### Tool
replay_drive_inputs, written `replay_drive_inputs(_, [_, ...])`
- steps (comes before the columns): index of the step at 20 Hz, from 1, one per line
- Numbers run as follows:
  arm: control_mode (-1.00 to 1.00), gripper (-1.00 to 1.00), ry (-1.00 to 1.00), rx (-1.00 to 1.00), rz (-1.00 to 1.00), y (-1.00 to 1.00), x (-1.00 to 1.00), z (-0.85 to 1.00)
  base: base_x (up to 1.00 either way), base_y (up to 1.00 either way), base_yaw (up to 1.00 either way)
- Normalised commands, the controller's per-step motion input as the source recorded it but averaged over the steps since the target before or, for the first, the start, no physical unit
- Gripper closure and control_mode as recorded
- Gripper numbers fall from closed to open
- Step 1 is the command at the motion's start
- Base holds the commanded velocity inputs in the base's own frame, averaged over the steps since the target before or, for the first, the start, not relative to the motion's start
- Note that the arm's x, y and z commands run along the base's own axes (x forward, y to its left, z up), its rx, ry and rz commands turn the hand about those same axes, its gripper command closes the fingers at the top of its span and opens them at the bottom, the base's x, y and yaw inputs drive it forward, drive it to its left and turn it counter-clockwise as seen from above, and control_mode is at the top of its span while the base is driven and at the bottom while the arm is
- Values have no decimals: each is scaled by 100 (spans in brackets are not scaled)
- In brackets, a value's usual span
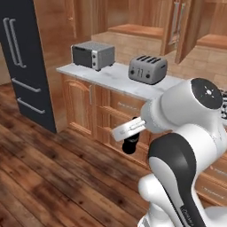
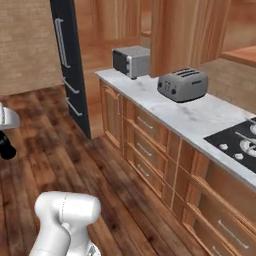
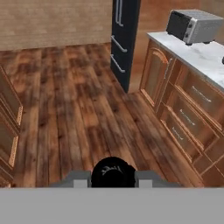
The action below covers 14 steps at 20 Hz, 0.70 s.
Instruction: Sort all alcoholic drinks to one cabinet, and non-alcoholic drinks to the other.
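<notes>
Gripper (image 3: 113, 180) is closed on a small black bottle (image 3: 113, 173), whose round dark cap sits between the two finger tips at the bottom of the hand view. In the left base view the same black bottle (image 1: 130, 145) hangs below the white hand, in front of the lower drawers (image 1: 116, 116) and clear of the wooden floor (image 1: 53, 177). In the right base view the bottle (image 2: 6, 150) appears at the left edge, under the white hand and above the floor (image 2: 100, 170). The hand is held out over the open floor, well apart from the counter. The pale marble counter (image 1: 111, 80) carries a silver toaster oven (image 1: 92, 55) near its left end and a grey four-slot toaster (image 1: 147, 69) further along, the two standing apart. In the right base view the toaster oven (image 2: 131, 61) stands at the far end of the counter (image 2: 190, 117), the toaster (image 2: 182, 84) sits nearer, and a black cooktop (image 2: 237, 142) lies flush in the counter at the right. A tall dark refrigerator (image 1: 24, 62) with long grey handles stands left of the counter run. Above and behind the counter, wall cabinets (image 1: 184, 26) of reddish-brown wood show open doors and a plain shelf inside. The hand view looks across the floor toward the refrigerator (image 3: 124, 39) and the toaster oven (image 3: 192, 26).
</notes>
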Motion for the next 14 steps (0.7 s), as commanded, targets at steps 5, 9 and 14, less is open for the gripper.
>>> replay_drive_inputs(5, [100, 100, 0, 0, 0, 0, 0, 0, 95, 34, 16])
replay_drive_inputs(9, [100, 100, 0, 0, 0, 0, 0, 0, 90, 46, 4])
replay_drive_inputs(14, [100, 100, 0, 0, 0, 0, 0, 0, 75, 76, -7])
